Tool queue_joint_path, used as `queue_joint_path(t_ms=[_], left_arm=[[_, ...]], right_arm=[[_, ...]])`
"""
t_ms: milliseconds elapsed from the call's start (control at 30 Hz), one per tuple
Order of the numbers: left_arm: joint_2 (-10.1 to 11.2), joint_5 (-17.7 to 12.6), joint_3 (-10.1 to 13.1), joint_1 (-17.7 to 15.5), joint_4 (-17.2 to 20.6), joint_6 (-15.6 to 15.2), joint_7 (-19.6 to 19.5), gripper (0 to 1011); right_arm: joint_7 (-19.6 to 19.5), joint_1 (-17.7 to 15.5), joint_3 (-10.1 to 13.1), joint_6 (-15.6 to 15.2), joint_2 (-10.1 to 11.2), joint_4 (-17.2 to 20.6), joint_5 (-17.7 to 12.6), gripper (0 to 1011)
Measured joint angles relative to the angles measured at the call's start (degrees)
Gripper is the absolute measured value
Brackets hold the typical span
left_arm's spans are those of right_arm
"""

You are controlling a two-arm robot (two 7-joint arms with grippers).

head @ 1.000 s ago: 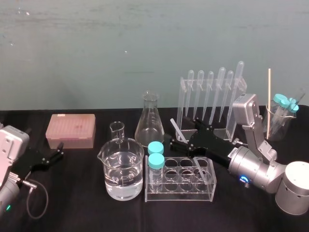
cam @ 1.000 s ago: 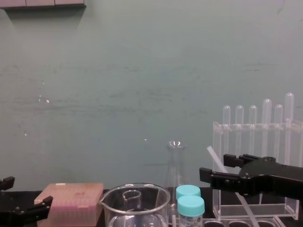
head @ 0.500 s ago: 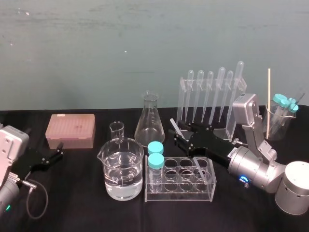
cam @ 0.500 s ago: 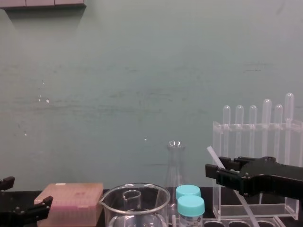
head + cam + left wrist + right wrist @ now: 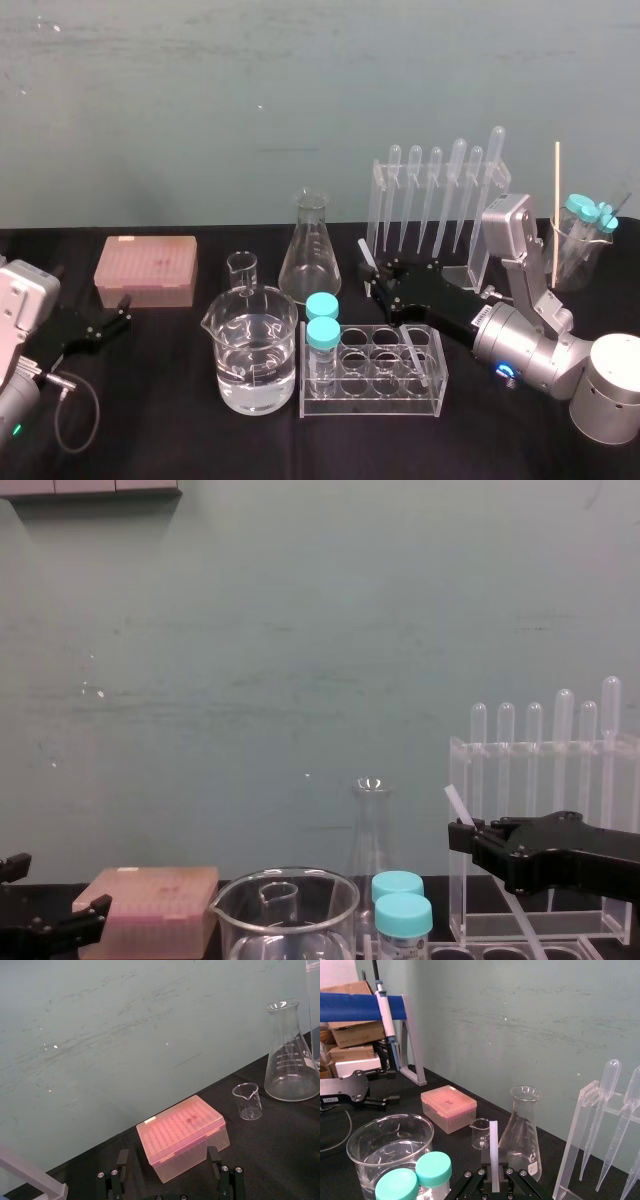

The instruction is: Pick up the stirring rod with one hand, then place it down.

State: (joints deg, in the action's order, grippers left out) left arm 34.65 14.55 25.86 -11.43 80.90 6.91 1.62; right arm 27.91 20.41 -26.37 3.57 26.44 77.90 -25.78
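The black angular right gripper [image 5: 378, 283] has its jaws closed on the one thin translucent-white stirring rod [image 5: 365, 254], tilted over the clear rack [image 5: 380, 400] with two teal-capped vials [image 5: 322, 335]. The left gripper [image 5: 112, 322] rests low, jaws wide apart, near one pink box [image 5: 147, 268]

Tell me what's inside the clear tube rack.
Two teal-capped vials stand at the rack's left end. The stirring rod slants into a right well, clamped above by the right gripper; the left gripper idles at left. Other wells look empty. Where the rod's tip rests shows through the clear rack.
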Motion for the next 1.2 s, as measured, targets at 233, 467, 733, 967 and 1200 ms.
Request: queue_joint_path(t_ms=[233,467,733,967,1200], left_arm=[[0.0,0.0,0.0,0.0,0.0,0.0,0.0,1000],[0.0,0.0,0.0,0.0,0.0,0.0,0.0,1000],[0.0,0.0,0.0,0.0,0.0,0.0,0.0,1000],[0.0,0.0,0.0,0.0,0.0,0.0,0.0,1000],[0.0,0.0,0.0,0.0,0.0,0.0,0.0,1000]], right_arm=[[0.0,0.0,0.0,0.0,0.0,0.0,0.0,67],[1.6,-1.0,3.0,5.0,-1.3,0.1,-1.4,67],[5.0,-1.2,6.3,13.6,-3.5,-0.1,-3.4,67],[10.0,-0.6,8.6,19.4,-4.9,-1.3,-6.6,67],[13.5,-0.4,9.5,21.1,-5.1,-3.9,-8.9,67]])
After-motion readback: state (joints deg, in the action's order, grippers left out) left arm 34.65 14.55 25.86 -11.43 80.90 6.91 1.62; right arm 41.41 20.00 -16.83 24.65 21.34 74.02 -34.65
